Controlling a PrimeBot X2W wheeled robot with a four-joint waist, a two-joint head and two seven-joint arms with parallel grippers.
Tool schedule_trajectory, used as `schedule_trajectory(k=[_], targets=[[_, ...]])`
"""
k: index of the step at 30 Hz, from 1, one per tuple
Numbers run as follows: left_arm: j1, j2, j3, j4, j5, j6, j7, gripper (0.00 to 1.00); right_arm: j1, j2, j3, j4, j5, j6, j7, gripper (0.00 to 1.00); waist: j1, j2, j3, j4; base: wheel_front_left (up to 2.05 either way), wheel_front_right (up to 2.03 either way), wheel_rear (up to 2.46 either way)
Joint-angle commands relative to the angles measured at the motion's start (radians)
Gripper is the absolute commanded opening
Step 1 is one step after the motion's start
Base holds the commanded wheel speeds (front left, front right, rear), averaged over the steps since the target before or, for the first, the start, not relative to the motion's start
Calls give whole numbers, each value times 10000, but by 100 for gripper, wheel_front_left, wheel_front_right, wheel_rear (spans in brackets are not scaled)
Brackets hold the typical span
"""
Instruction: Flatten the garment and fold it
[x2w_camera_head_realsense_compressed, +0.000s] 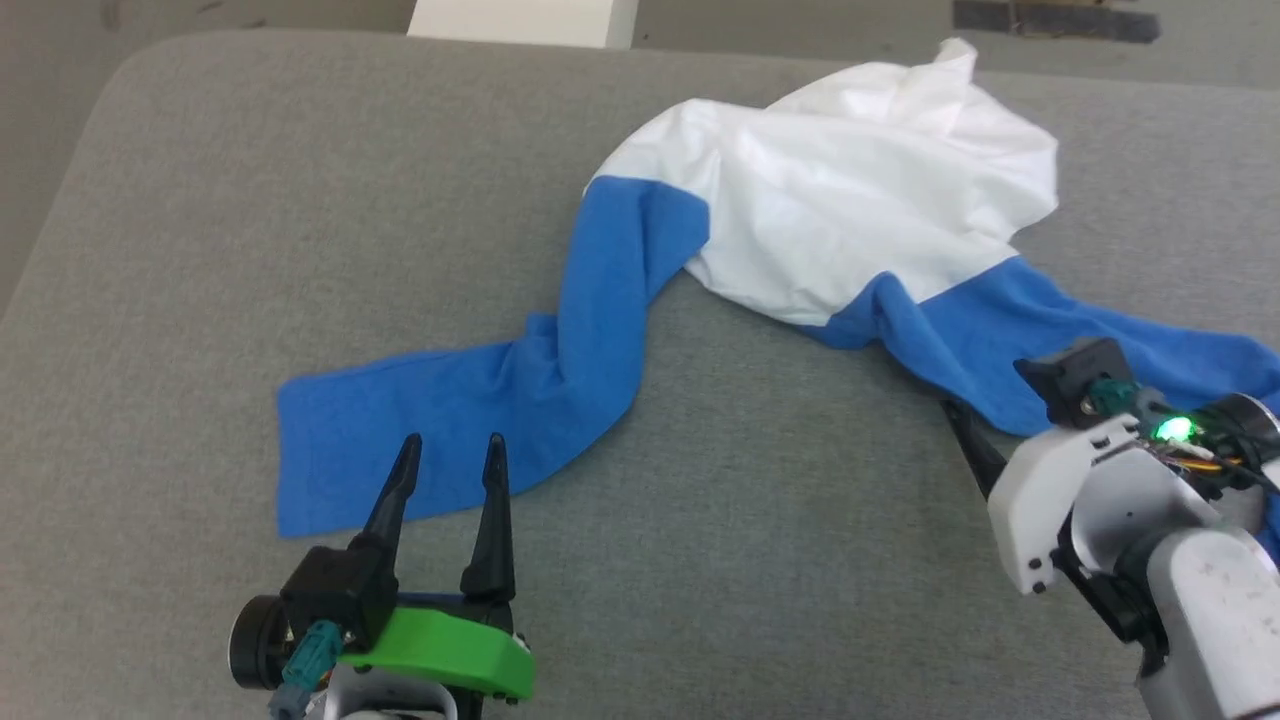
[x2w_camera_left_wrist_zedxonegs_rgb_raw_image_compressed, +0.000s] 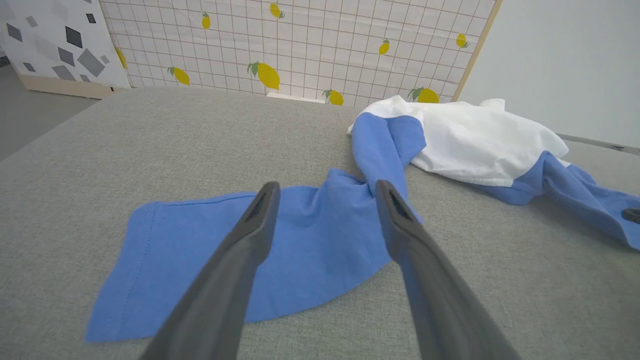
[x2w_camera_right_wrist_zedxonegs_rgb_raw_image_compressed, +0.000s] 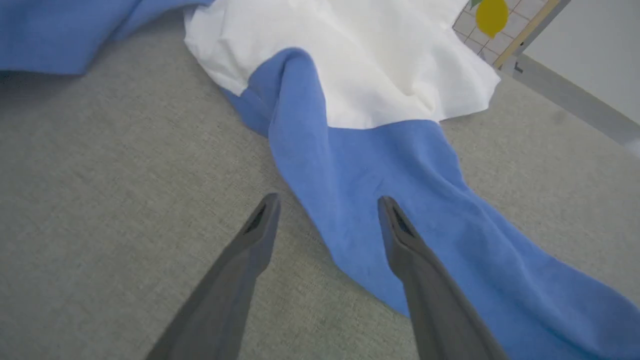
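Observation:
The garment (x2w_camera_head_realsense_compressed: 850, 200) lies crumpled on the grey cushioned surface (x2w_camera_head_realsense_compressed: 250, 200), its white body bunched at the far right and its two blue sleeves trailing toward me. One sleeve (x2w_camera_left_wrist_zedxonegs_rgb_raw_image_compressed: 225, 250) stretches to the lower left, twisted near its middle. My left gripper (x2w_camera_head_realsense_compressed: 452, 445) stands open, its fingertips over that sleeve's near edge, nothing between them. The other sleeve (x2w_camera_right_wrist_zedxonegs_rgb_raw_image_compressed: 400, 200) runs to the right edge. My right gripper (x2w_camera_right_wrist_zedxonegs_rgb_raw_image_compressed: 327, 202) is open just above this sleeve's near edge, one finger over cloth and one over bare surface.
A white lemon-patterned grid panel (x2w_camera_left_wrist_zedxonegs_rgb_raw_image_compressed: 300, 45) stands behind the surface, with a grey-patterned board (x2w_camera_left_wrist_zedxonegs_rgb_raw_image_compressed: 50, 45) to its left. A white object (x2w_camera_head_realsense_compressed: 525, 20) sits beyond the far edge. Bare grey surface (x2w_camera_head_realsense_compressed: 780, 520) spreads between the two sleeves and to the left.

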Motion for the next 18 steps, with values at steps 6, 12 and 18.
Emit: schedule_trajectory(k=[6, 12, 18], targets=[[-242, -79, 27, 180, -18, -51, -101, 100, -739, -198, 577, 1407, 364, -17, 20, 0, 0, -1, 352, 362, 0, 0, 0], [-115, -4, 145, 276, -91, 8, -142, 100, -967, 170, -406, 985, 1489, -17, -81, 0, 0, -1, -102, 11, 0, 0, 0], [216, 6, 167, 242, -244, 70, -137, 100, -42, 224, -2875, -1154, 2251, -17, 1031, 0, 0, -1, -566, -407, 0, 0, 0]])
